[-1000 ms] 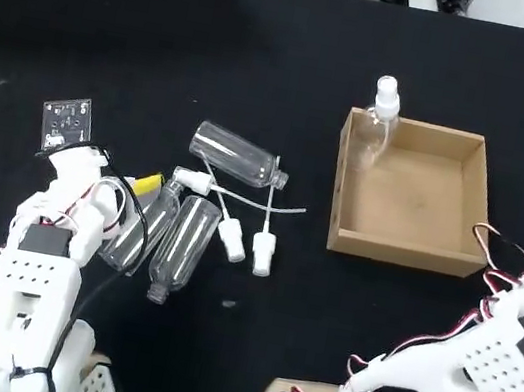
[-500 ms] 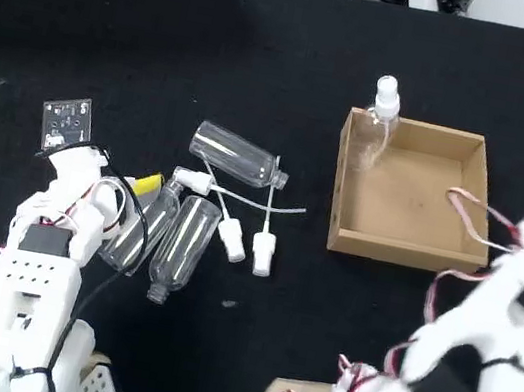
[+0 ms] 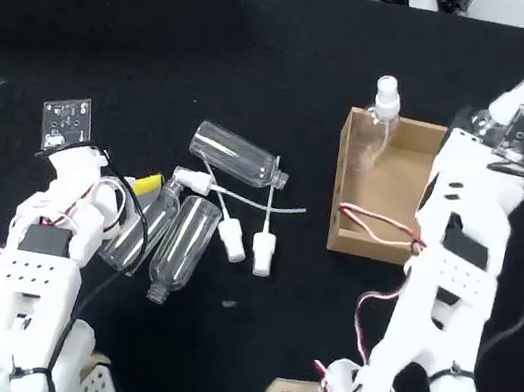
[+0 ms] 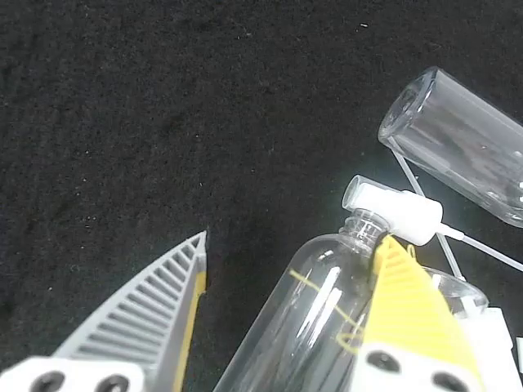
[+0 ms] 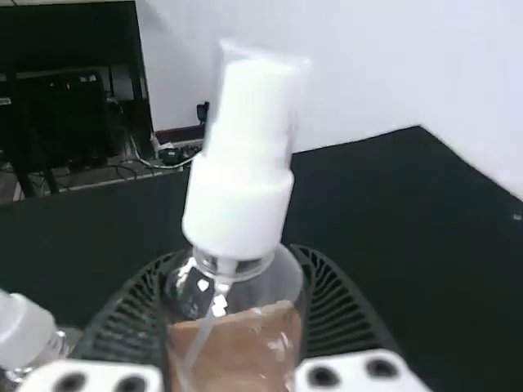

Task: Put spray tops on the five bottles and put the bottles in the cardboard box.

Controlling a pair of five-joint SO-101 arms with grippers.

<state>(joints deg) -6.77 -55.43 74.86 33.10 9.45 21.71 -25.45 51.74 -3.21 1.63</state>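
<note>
Now the right jaws clamp a capped bottle (image 5: 239,237) at the cardboard box's (image 3: 339,184) one o'clock edge, so it could drop outside; left jaws are apart.

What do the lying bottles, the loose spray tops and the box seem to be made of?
Lying bottles: clear and glossy, probably plastic; the black table shows through them and bright highlights run along them. Loose spray tops: white, opaque, smooth plastic, with thin translucent tubes. Box: brown, matte cardboard, judging by its raw cut edges.
</note>
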